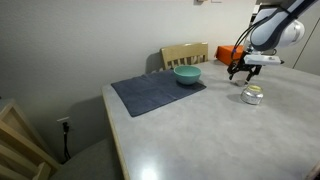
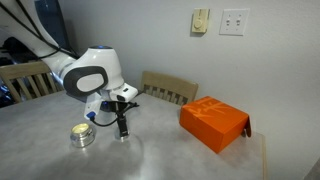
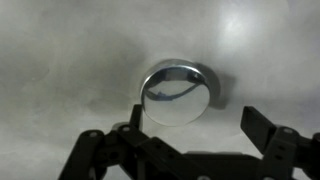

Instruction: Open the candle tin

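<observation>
The candle tin [image 1: 252, 95] is a small round silvery tin with its shiny lid off, standing on the grey table. It shows in both exterior views [image 2: 82, 134]. My gripper [image 1: 240, 70] hangs a little above the table beside the tin, also seen in an exterior view [image 2: 123, 125]. In the wrist view the gripper [image 3: 198, 125] is open and empty, with its two black fingers spread wider than the lid. The lid lies just beyond the fingertips, closer to one finger, and is not touched.
A teal bowl [image 1: 187, 74] sits on a dark mat [image 1: 150, 95]. An orange box [image 2: 213, 122] lies on the table near a wooden chair [image 2: 168, 88]; the box also shows in an exterior view [image 1: 230, 52]. The table edge [image 1: 115, 130] runs along the left side.
</observation>
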Controlling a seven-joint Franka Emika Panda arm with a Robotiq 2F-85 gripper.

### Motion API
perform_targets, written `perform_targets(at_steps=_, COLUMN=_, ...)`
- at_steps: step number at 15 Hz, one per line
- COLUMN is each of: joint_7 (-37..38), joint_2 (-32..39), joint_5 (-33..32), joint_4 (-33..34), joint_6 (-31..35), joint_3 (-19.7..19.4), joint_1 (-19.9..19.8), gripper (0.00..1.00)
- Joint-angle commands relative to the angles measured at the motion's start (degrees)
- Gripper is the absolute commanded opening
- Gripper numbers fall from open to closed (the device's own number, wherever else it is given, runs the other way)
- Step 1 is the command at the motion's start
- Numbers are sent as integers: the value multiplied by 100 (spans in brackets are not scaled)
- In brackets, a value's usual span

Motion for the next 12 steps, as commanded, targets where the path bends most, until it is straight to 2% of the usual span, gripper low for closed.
perform_targets(at_steps=1, joint_7=494, joint_2=-606, joint_5=-325, joint_4=-837, joint_6=463, joint_3=-498, joint_1=585, gripper=100)
perform_targets(at_steps=4, joint_7=908, joint_2=-964, joint_5=-686, joint_4=-1285, joint_6=594, joint_3=-961, joint_1=1125, gripper=100)
perform_targets(at_steps=7, joint_7=1118, joint_2=-1342, joint_5=-1025, joint_4=-1655, joint_6=539, joint_3=-1117, joint_1=1414, gripper=100)
perform_targets(at_steps=9, joint_7=963, joint_2=-1635, joint_5=-1081, joint_4=-1887, joint_6=486, joint_3=-859, joint_1=1302, gripper=100)
perform_targets(at_steps=10, joint_7=404, joint_2=-1827, joint_5=-797, joint_4=-1987, joint_6=433, joint_3=-289, joint_1=866, gripper=100)
perform_targets(at_steps=11, joint_7=960, joint_2=-1359, joint_5=-1029, joint_4=-1583, joint_6=446, joint_3=-702, joint_1=1156, gripper=100)
perform_targets(at_steps=12, joint_7=931, joint_2=-1446, joint_5=-1021, joint_4=-1643, joint_6=441, joint_3=-580, joint_1=1100, gripper=100)
